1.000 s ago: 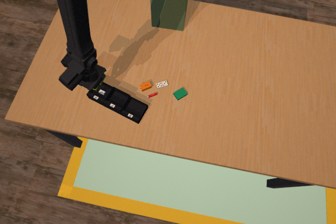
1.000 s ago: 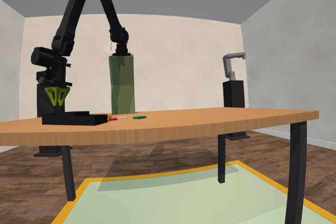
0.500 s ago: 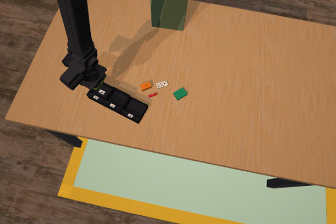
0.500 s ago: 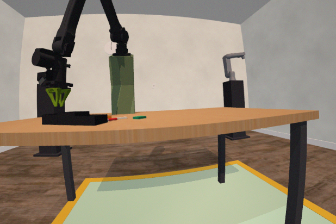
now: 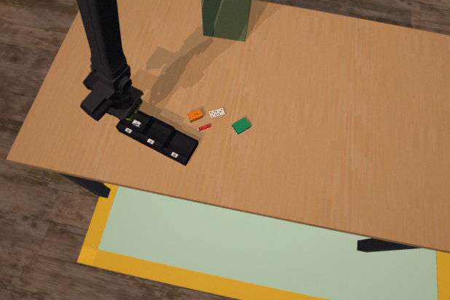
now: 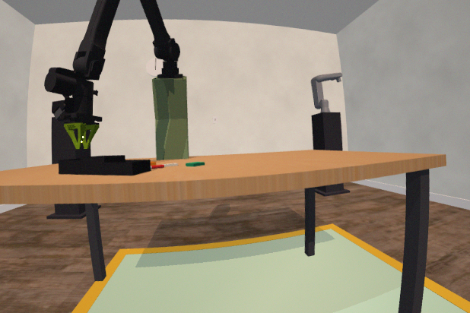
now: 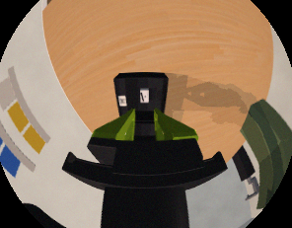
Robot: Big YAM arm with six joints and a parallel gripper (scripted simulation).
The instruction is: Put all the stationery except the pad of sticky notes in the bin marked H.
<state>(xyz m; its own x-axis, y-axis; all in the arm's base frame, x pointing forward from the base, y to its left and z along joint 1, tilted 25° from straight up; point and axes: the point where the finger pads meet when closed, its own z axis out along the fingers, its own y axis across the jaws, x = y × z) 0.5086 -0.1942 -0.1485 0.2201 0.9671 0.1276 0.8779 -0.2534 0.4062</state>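
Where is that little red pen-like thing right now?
In the top view the small red marker lies on the table, just off the right end of the black bins, below the orange block and left of the green pad.
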